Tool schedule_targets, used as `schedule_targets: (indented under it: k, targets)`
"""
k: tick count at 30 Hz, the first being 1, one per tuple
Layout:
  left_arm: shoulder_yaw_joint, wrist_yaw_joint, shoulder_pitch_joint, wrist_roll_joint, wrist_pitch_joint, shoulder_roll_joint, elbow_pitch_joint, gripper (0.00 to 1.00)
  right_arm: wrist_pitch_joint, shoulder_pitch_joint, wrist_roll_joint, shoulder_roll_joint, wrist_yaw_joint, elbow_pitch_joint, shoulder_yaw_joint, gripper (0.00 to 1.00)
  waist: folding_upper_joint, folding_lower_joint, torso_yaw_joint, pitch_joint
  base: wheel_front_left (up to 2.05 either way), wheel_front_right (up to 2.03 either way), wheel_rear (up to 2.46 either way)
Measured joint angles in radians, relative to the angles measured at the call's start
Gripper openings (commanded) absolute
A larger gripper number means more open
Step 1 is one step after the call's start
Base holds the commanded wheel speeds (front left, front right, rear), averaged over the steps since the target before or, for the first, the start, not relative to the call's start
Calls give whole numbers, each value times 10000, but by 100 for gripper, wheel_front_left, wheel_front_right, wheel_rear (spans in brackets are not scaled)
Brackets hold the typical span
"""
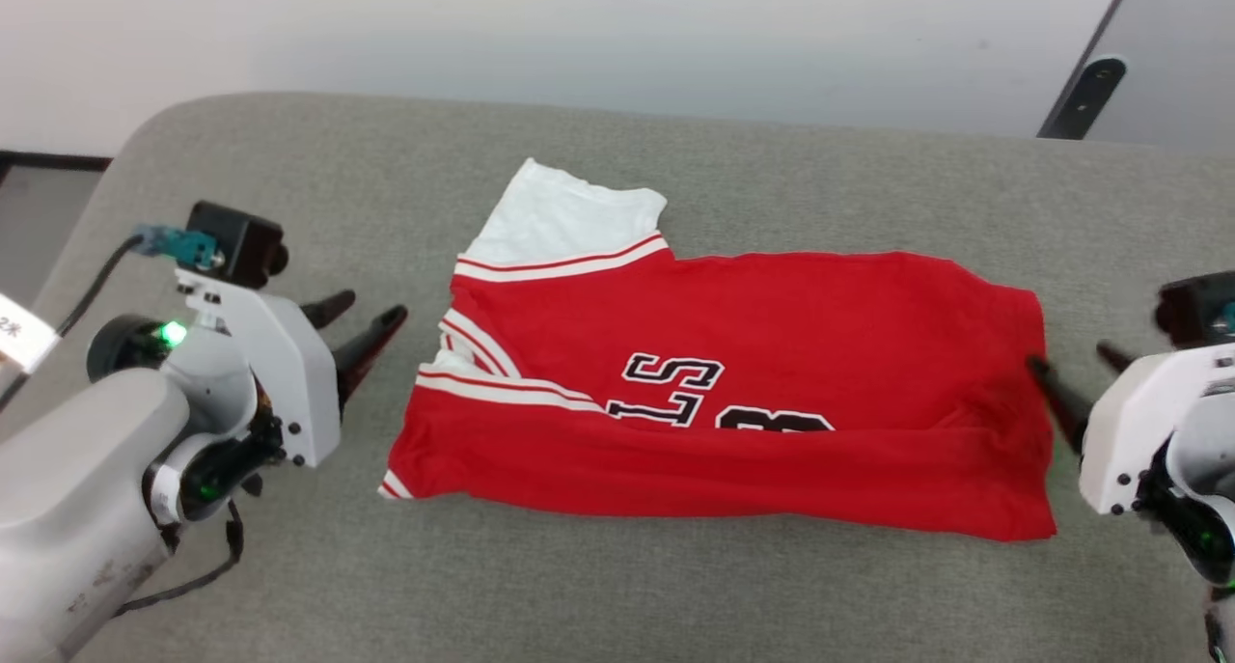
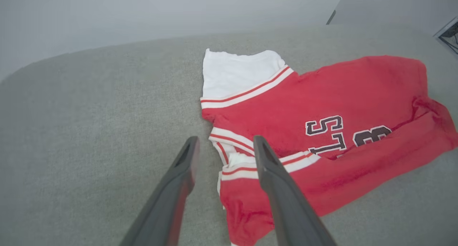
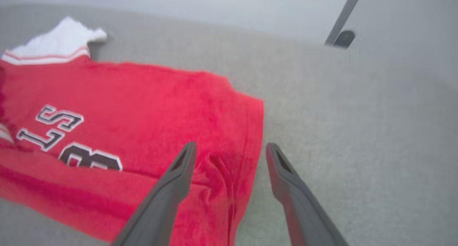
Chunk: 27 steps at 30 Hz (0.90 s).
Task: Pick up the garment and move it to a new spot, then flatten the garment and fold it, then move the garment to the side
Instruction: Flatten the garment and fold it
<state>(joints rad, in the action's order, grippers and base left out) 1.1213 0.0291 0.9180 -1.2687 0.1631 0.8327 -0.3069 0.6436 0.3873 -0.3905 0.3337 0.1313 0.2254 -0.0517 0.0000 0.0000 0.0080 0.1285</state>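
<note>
The garment (image 1: pixel 772 335), a red jersey T-shirt with white sleeves and striped trim, lies on the grey surface with its near long edge folded over, covering part of the black lettering. One white sleeve (image 1: pixel 569 224) sticks out at the far left. My left gripper (image 1: pixel 367 320) stands open just left of the collar end, apart from the cloth; in the left wrist view the left gripper (image 2: pixel 223 145) hovers over the striped collar of the garment (image 2: pixel 322 102). My right gripper (image 1: pixel 1076 359) is open at the hem end; in its wrist view the right gripper (image 3: pixel 230 151) straddles the edge of the garment (image 3: pixel 161 106).
The grey fabric surface (image 1: pixel 675 586) runs wide around the shirt, with bare room in front and to both sides. A pale wall rises behind it, and a dark slanted bar (image 1: pixel 1085 89) stands at the far right.
</note>
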Motion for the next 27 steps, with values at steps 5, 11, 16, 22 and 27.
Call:
schedule_targets:
  k: [5, 11, 16, 22, 27]
  targets:
    - [-130, -144, 21, 339, -874, -65, -198, 71, -2991, -779, 430, 385, 2, -1283, -401, 100, 0, 0, -285, -5, 0, 0, 0]
    - [-157, -389, 227, 754, -1333, -92, -456, 93, -6316, -1885, 1885, 40, 2, -2249, -554, 100, 0, 0, -713, 143, 0, 0, 0]
    - [-209, -616, 997, 1039, -1051, 54, -771, 100, -7869, -2664, 3028, -930, 2, -2838, -500, 100, 0, 0, -1061, 537, 0, 0, 0]
    - [-472, -945, 2670, 1590, -554, 401, -1254, 100, -8845, -2976, 3856, -1946, 2, -3507, -637, 100, 0, 0, -1563, 1330, 0, 0, 0]
    - [-543, -1269, 3943, 1927, 111, 548, -1705, 100, -9047, -3026, 4178, -2531, 2, -4046, -874, 100, 0, 0, -2044, 2167, 0, 0, 0]
